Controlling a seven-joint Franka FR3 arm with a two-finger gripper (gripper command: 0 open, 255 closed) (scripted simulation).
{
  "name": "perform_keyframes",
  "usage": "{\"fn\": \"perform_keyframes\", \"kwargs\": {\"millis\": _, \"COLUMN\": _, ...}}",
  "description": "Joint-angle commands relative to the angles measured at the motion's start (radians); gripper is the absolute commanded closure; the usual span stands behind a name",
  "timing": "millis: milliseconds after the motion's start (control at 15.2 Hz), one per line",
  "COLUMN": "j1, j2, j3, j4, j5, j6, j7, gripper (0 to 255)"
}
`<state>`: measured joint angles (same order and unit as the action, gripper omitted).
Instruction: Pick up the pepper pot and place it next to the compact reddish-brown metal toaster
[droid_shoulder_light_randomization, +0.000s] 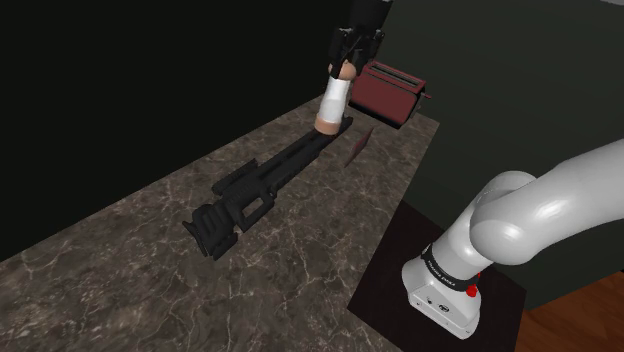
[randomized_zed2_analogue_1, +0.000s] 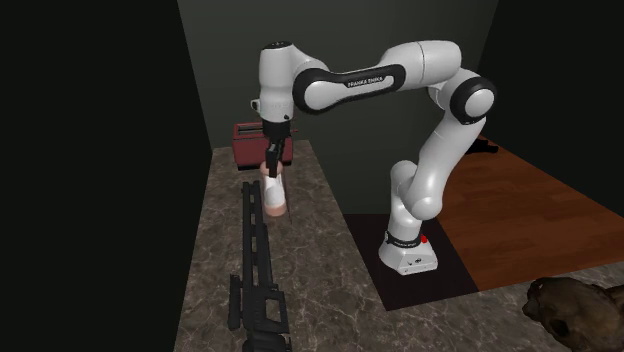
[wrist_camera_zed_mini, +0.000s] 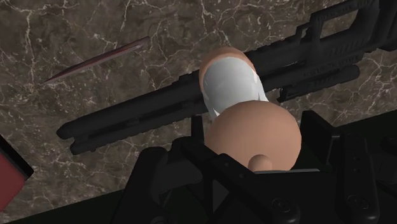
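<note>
Brown marble, veined in white, is forming the desk (droid_shoulder_light_randomization: 120, 260). The jaws are clamping onto the rounded tan top of the pepper pot (droid_shoulder_light_randomization: 335, 100), a tapering tan body wearing a smooth white band. It is hanging at the far end of a long black gun-shaped piece (droid_shoulder_light_randomization: 260, 180), near the boxy reddish-brown toaster (droid_shoulder_light_randomization: 392, 92) in the back corner.

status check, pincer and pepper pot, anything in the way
Pincer shut on the pepper pot, at its top. Pot just short of the reddish toaster. Long black gun-shaped thing lies on the counter close by.
</note>
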<state>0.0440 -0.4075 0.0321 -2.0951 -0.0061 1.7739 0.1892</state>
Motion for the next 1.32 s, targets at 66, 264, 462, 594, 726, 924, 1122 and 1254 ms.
{"fn": "perform_keyframes", "kwargs": {"millis": 66, "j1": 0.0, "j2": 0.01, "j3": 0.0, "j4": 0.054, "j5": 0.0, "j6": -0.044, "j7": 0.0, "gripper": 255}}
{"fn": "perform_keyframes", "kwargs": {"millis": 264, "j1": 0.0, "j2": 0.018, "j3": 0.0, "j4": 0.101, "j5": 0.0, "j6": -0.084, "j7": 0.0, "gripper": 255}}
{"fn": "perform_keyframes", "kwargs": {"millis": 462, "j1": 0.0, "j2": 0.027, "j3": 0.0, "j4": 0.151, "j5": -0.001, "j6": -0.124, "j7": -0.001, "gripper": 255}}
{"fn": "perform_keyframes", "kwargs": {"millis": 594, "j1": -0.001, "j2": 0.035, "j3": 0.0, "j4": 0.185, "j5": -0.001, "j6": -0.151, "j7": -0.001, "gripper": 255}}
{"fn": "perform_keyframes", "kwargs": {"millis": 726, "j1": -0.001, "j2": 0.043, "j3": 0.0, "j4": 0.221, "j5": -0.001, "j6": -0.178, "j7": -0.001, "gripper": 255}}
{"fn": "perform_keyframes", "kwargs": {"millis": 924, "j1": -0.009, "j2": 0.054, "j3": -0.017, "j4": 0.252, "j5": -0.005, "j6": -0.198, "j7": -0.026, "gripper": 255}}
{"fn": "perform_keyframes", "kwargs": {"millis": 1122, "j1": -0.033, "j2": 0.071, "j3": -0.068, "j4": 0.268, "j5": -0.016, "j6": -0.196, "j7": -0.099, "gripper": 255}}
{"fn": "perform_keyframes", "kwargs": {"millis": 1254, "j1": -0.049, "j2": 0.088, "j3": -0.102, "j4": 0.284, "j5": -0.022, "j6": -0.194, "j7": -0.148, "gripper": 255}}
